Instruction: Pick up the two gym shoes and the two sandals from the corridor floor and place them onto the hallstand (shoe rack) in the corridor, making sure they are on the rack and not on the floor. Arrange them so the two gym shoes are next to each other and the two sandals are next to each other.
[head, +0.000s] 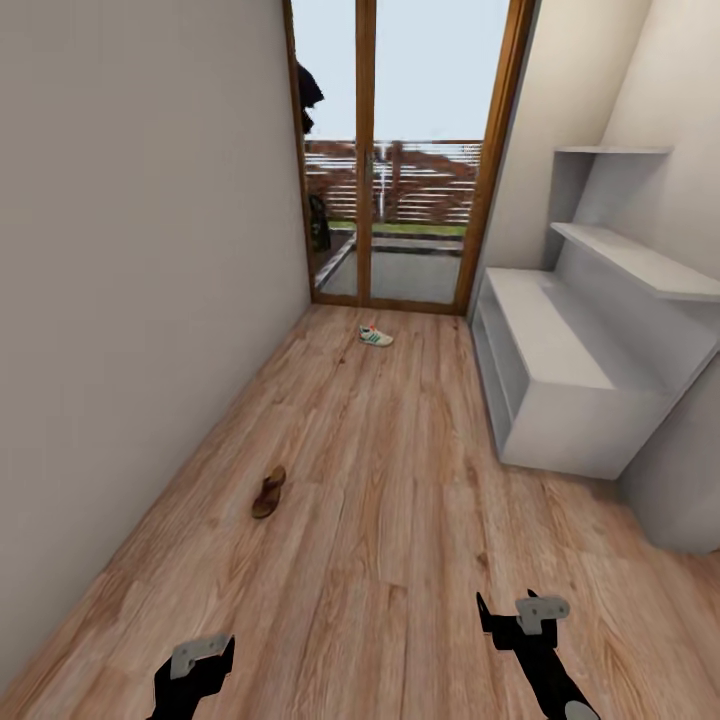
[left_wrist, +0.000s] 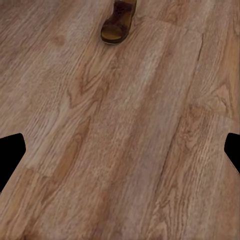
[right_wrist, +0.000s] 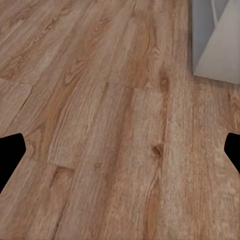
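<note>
The left gripper (head: 195, 668) hangs low over the corridor floor (head: 390, 500) with its fingers spread apart and nothing between them; in its wrist view the two dark fingertips (left_wrist: 10, 155) sit at opposite edges with bare planks between. The right gripper (head: 512, 618) hangs likewise above the floor, fingers parted and empty, near the hallstand's (head: 560, 375) closest corner, whose pale grey base shows in the right wrist view (right_wrist: 215, 45).

Taking the hallstand as landmark: one dark brown sandal (head: 268, 492) lies on the planks across the corridor from the stand's near end, close to the opposite wall (head: 140, 300), ahead of the left gripper; the left wrist view shows its tan footbed and strap (left_wrist: 119, 22). One gym shoe (head: 376, 337), cream with green stripes, lies on the floor off the stand's far end, just before the glass door (head: 410, 180).

The hallstand's flat top, its open lower bays so far as visible, and its floating shelves (head: 640, 260) hold no shoes. The second sandal and second gym shoe cannot be made out.
</note>
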